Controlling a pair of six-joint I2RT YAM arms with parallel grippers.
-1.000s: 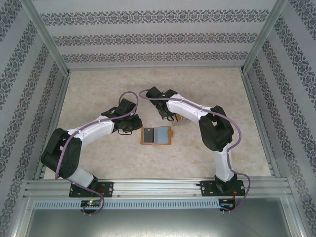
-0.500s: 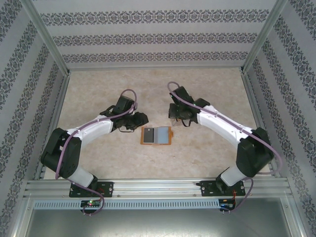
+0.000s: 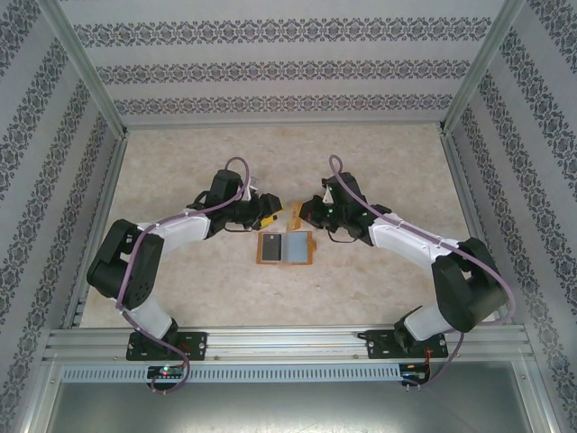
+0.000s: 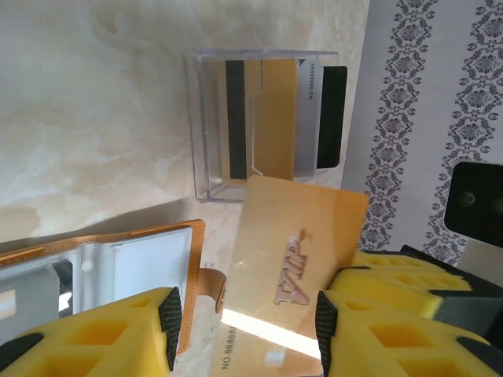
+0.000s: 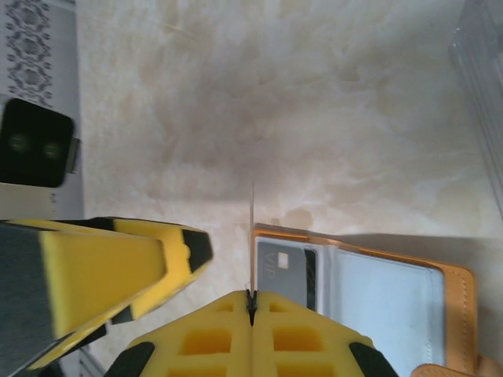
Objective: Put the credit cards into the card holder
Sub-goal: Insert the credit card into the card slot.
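R gripper (image 5: 251,302) clamped on gold VIP card (image 4: 302,251), edge-on, near open card holder (image 5: 385,294). L gripper (image 4: 247,330) jaws apart, astride card. Recommended: L closes on card to take it over; R then opens, lets go.

Two matching arms on show: the left arm (image 3: 180,230) and the right arm (image 3: 406,239) both wear glossy white shells between chunky black joints. A mauve cable (image 3: 236,163) trails along each one (thin, running from base to wrist). Both sit on black base plates (image 3: 167,345). Up close, the left fingers (image 4: 102,334) are bright yellow, moulded with square hollows, black at the tips. The right fingers (image 5: 306,338) have the same yellow and the same black trim.
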